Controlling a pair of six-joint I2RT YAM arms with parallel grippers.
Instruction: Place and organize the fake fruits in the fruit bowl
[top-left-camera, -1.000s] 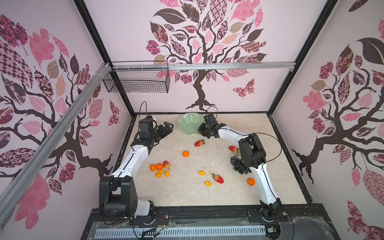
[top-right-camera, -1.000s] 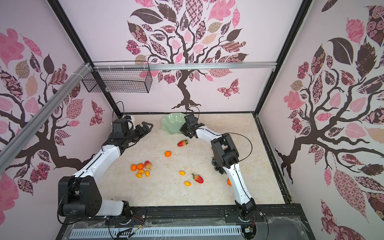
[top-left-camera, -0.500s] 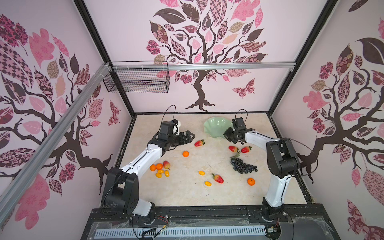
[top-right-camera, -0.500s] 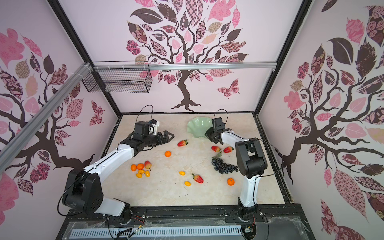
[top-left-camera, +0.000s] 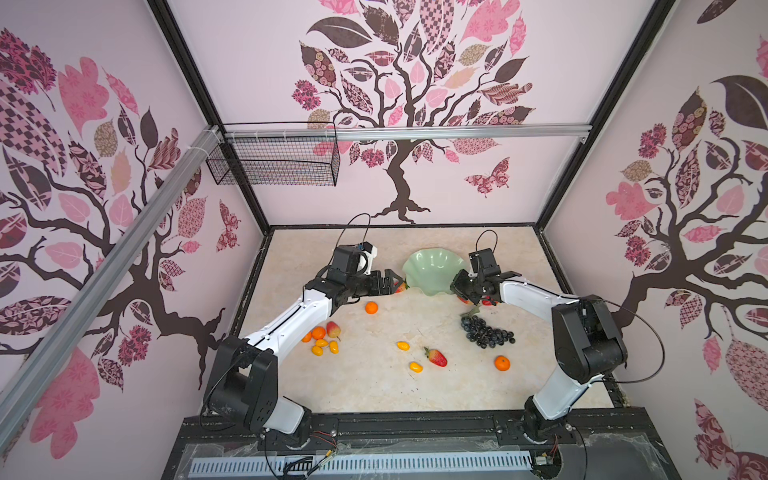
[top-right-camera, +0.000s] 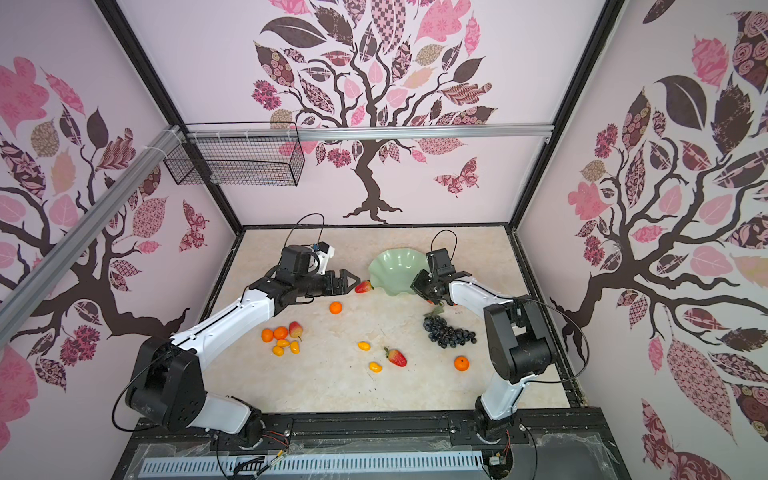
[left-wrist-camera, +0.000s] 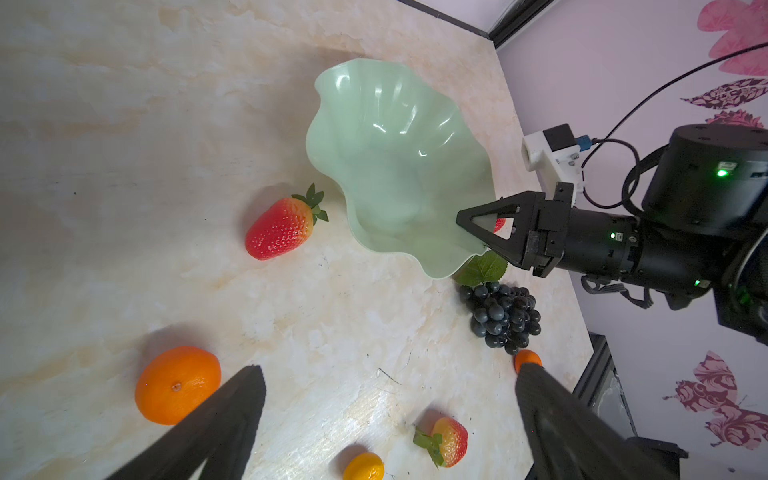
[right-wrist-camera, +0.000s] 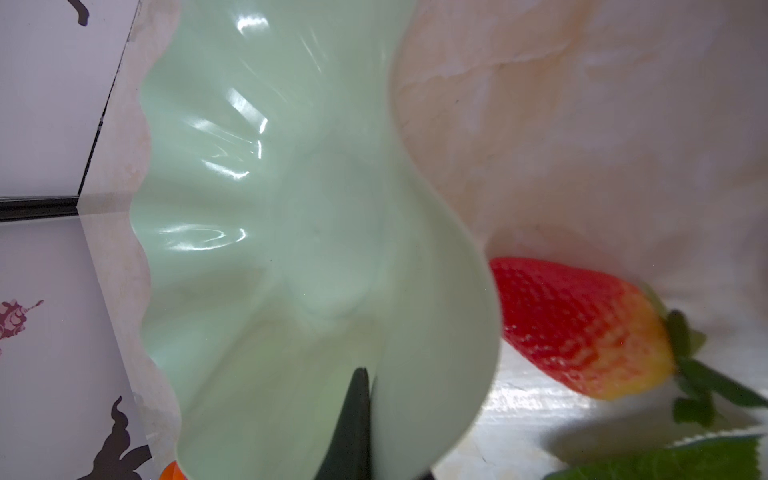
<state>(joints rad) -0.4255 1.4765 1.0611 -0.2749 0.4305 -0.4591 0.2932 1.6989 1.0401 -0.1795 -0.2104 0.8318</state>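
The right gripper (left-wrist-camera: 473, 227) has its fingers pressed together on the wavy rim of the pale green bowl (left-wrist-camera: 395, 166), one finger (right-wrist-camera: 349, 432) inside the wall and the other outside it. The bowl is empty and every fruit lies on the table. A strawberry (right-wrist-camera: 573, 328) sits just outside the pinched edge, close to those fingers, and the grapes (left-wrist-camera: 503, 316) with their leaf lie near the same edge. The left gripper (top-right-camera: 352, 283) has its fingers spread wide and holds nothing. Ahead of its fingertips another strawberry (left-wrist-camera: 282, 228) lies just beside the side of the bowl away from the right fingers, and an orange (left-wrist-camera: 178, 384) sits next to one left finger.

The grip is a thin pinch at a single point of a smooth, curved rim, so the bowl may well slip out or pivot if it is pulled or lifted. Dragging it could shove the nearby strawberry and grapes about. If the left fingers close in while the bowl shifts, they may push their strawberry under the rim or strike the bowl
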